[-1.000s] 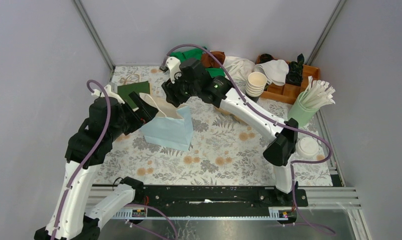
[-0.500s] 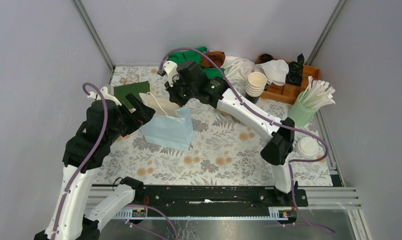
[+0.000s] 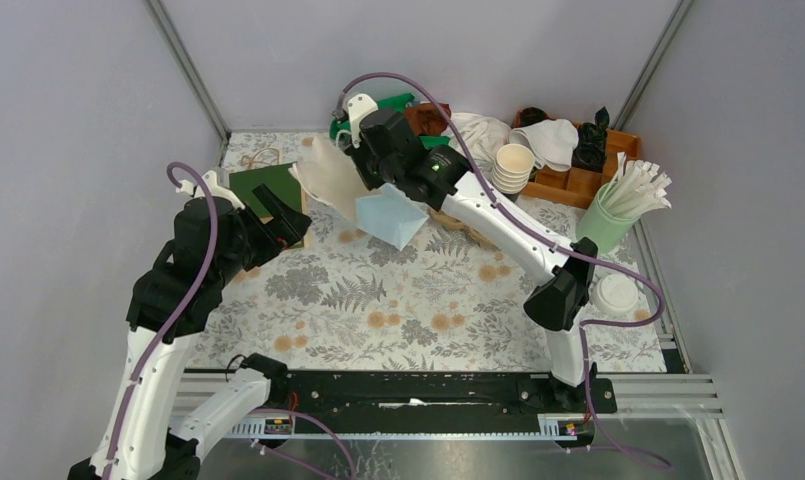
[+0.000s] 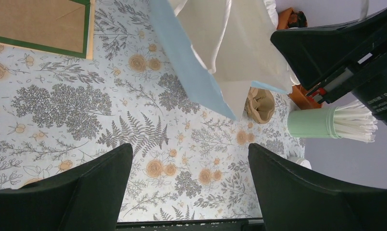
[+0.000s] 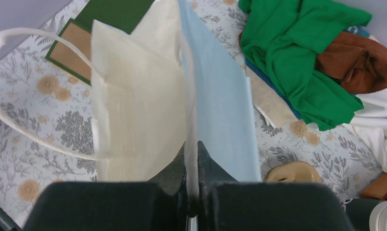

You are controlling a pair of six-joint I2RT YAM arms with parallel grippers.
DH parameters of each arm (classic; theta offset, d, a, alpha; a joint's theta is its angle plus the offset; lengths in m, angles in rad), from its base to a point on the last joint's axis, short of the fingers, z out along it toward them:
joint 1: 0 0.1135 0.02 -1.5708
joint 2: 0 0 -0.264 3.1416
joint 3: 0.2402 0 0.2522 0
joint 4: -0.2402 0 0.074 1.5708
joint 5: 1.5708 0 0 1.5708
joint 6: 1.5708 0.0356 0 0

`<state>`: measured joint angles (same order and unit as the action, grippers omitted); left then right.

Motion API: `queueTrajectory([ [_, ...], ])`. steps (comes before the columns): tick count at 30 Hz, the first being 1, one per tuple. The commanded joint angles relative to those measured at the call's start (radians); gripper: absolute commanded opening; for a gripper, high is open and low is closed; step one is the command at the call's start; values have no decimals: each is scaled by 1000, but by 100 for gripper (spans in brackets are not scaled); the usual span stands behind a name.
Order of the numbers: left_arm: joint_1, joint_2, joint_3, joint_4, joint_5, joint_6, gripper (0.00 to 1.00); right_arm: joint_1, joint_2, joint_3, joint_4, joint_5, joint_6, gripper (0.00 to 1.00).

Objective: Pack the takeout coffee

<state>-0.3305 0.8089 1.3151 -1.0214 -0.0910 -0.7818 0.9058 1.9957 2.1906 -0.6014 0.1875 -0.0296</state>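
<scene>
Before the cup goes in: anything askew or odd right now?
Yes: the blue paper bag hangs tilted above the table, pinched by one wall in the right gripper. The left gripper is open, off it.

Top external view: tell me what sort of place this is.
Probably a mock café packing station inside a robot cell: stacked paper cups, green cup of white sticks, lidded takeout coffee.

The left arm (image 3: 143,395) and right arm (image 3: 498,225) have white links, black joints and looping purple cables.
</scene>
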Motion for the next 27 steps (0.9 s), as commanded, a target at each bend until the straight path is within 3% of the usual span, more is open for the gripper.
queueTrajectory([
  [1, 5, 9, 13, 69, -10, 26, 94, -45, -34, 64, 5, 69, 109, 0],
  [11, 5, 51, 22, 106, -44, 68, 94, -70, 56, 171, 51, 0, 308, 0],
  [19, 5, 67, 85, 87, -67, 94, 94, -70, 116, 179, 136, 109, 506, 0],
  [27, 5, 83, 112, 75, -92, 120, 94, -62, 166, 170, 225, 125, 635, 0],
])
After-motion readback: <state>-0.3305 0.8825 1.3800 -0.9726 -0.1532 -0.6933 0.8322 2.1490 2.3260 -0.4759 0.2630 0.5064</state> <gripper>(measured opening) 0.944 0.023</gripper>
